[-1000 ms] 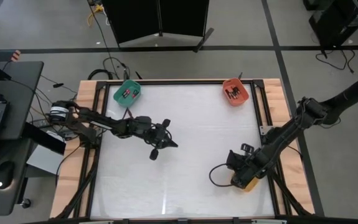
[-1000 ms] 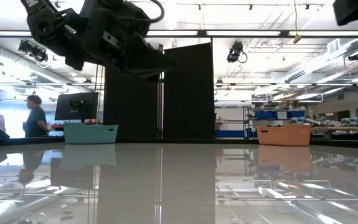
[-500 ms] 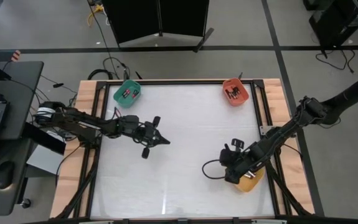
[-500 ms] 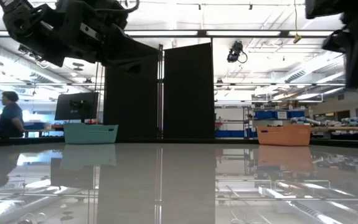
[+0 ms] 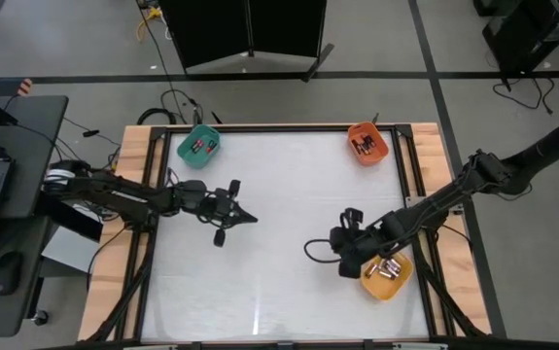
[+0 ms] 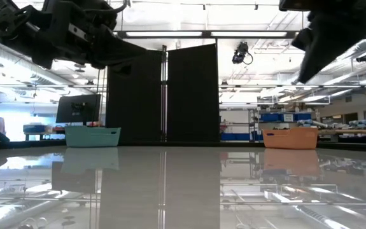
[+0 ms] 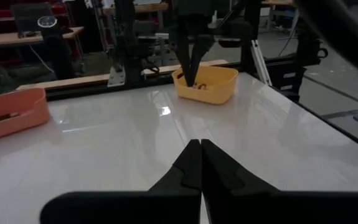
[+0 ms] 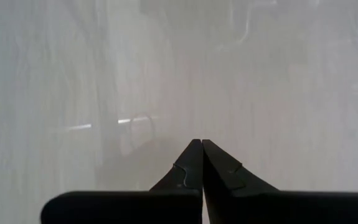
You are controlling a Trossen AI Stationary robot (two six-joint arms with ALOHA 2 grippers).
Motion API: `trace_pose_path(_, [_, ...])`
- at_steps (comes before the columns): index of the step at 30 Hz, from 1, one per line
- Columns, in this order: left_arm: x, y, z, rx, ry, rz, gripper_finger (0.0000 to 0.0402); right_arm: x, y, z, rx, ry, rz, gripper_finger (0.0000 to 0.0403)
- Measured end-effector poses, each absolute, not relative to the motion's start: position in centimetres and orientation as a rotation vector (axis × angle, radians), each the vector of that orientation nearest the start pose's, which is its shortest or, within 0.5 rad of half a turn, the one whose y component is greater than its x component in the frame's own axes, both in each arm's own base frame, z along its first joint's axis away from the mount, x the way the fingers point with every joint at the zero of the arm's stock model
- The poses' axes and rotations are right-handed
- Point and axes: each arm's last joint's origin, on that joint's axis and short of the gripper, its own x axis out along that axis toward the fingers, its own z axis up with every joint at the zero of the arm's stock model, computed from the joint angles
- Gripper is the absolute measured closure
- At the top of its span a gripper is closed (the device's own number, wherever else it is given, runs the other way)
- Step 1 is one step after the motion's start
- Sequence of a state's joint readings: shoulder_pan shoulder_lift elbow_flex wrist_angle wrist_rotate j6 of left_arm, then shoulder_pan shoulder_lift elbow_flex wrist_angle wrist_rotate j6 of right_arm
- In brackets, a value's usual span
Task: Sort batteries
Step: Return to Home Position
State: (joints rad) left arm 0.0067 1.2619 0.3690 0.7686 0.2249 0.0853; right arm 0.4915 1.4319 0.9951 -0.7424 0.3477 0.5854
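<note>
High view: white table [image 5: 289,194] with three bins. Green bin [image 5: 199,146] sits at the far left corner and orange bin [image 5: 367,143] at the far right corner. Yellow bin [image 5: 387,276] is near the right edge, closer to the front. Batteries [image 5: 386,270]: silvery ones lie in the yellow bin, red-banded ones in the green bin, dark ones in the orange bin. No loose ones seen on the table top. Left gripper [image 5: 248,218] is over the left-centre of the table, arm reaching in from the left edge. Right gripper [image 5: 348,264] is just beside the yellow bin, on its inner side, not over the contents.

Low view: both arms hang high at the upper corners, clear of the table surface. Green and orange bins stand at the far edge; their contents are hidden by the walls.

Left wrist view: own fingers pressed together, nothing between them, pointing across bare table toward the yellow bin. The other arm's gripper hangs tip-down at that bin's rim. Orange bin is off to one side.

Right wrist view: own fingers meet tip to tip, holding nothing, over blurred pale table surface.
</note>
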Motion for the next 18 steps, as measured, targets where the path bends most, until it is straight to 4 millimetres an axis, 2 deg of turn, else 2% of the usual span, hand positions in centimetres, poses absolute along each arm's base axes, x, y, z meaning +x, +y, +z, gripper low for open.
trace_pose_path(10, [21.7,-0.4,19.3,0.071,0.069,-0.199,0.0398,25.7,10.5,23.3,-0.012,0.956,-0.145,0.0396])
trace_pose_path(18, [20.0,-0.4,18.8,0.068,0.060,-0.187,0.0398,26.7,10.1,23.8,-0.072,0.875,-0.097,0.0396])
